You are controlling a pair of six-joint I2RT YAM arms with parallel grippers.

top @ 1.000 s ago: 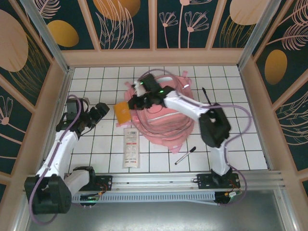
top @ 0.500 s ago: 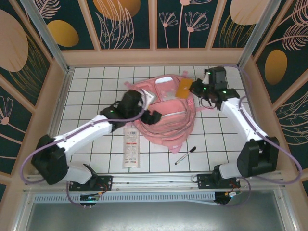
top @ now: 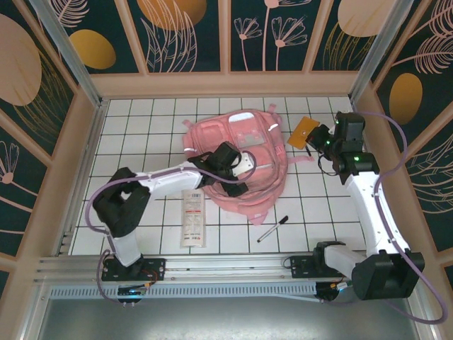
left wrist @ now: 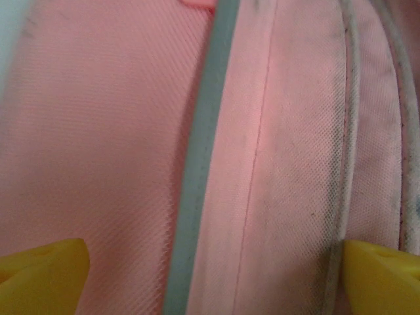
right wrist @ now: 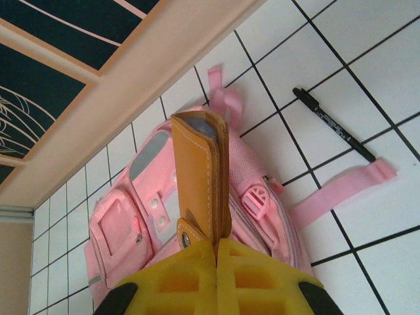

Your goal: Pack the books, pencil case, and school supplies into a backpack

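bright even light, faint shadows; backpack (left wrist: 275,131) fabric slightly soft close up.

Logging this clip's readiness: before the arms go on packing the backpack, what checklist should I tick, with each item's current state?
1. Right gripper shut on the flat orange-brown square item: ok.
2. Left gripper open, holding nothing, over the large soft pink backpack: ok.
3. Backpack opening spread to receive the item: cannot tell.
4. Long white pencil case packed: not ok, it lies on the tiles.
5. Slim whitish-barrel pen packed: not ok, on the tiles.
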